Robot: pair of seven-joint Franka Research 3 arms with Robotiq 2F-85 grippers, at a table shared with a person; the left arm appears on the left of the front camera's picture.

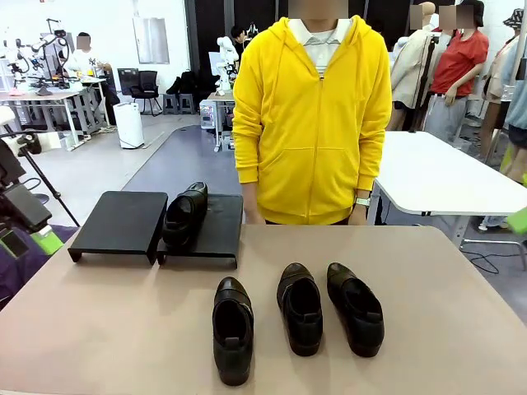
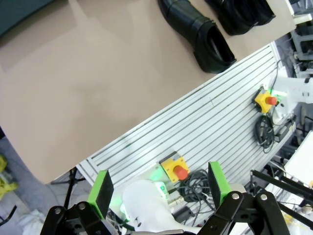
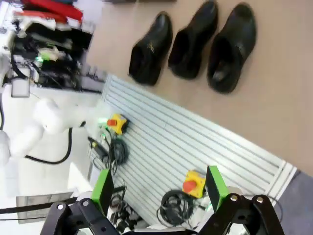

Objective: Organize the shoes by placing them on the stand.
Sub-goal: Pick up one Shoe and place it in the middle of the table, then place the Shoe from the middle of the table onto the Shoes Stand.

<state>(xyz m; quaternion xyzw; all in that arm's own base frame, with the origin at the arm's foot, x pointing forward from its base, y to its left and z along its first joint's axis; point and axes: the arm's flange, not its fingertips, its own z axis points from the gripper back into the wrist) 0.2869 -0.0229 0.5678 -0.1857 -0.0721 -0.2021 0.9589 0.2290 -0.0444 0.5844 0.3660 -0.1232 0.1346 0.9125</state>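
One black shoe [image 1: 184,214] rests on the left part of the right stand [image 1: 216,234], toe away from me. The left stand [image 1: 119,220] next to it is bare. Three more shoes lie on the tan table nearer to me: one left of centre [image 1: 233,329], one in the middle [image 1: 300,307] and one on the right [image 1: 355,308]. My left gripper [image 2: 159,183] hangs open off the table's near edge, with a shoe [image 2: 203,36] far ahead. My right gripper [image 3: 159,186] is open too, well short of the three shoes [image 3: 193,41].
A person in a yellow hoodie [image 1: 313,123] stands at the far edge, hands low behind the table. Below both grippers lies a slatted metal base [image 2: 210,117] with yellow emergency-stop boxes [image 3: 191,183] and cables. A white table [image 1: 445,173] stands at the back right.
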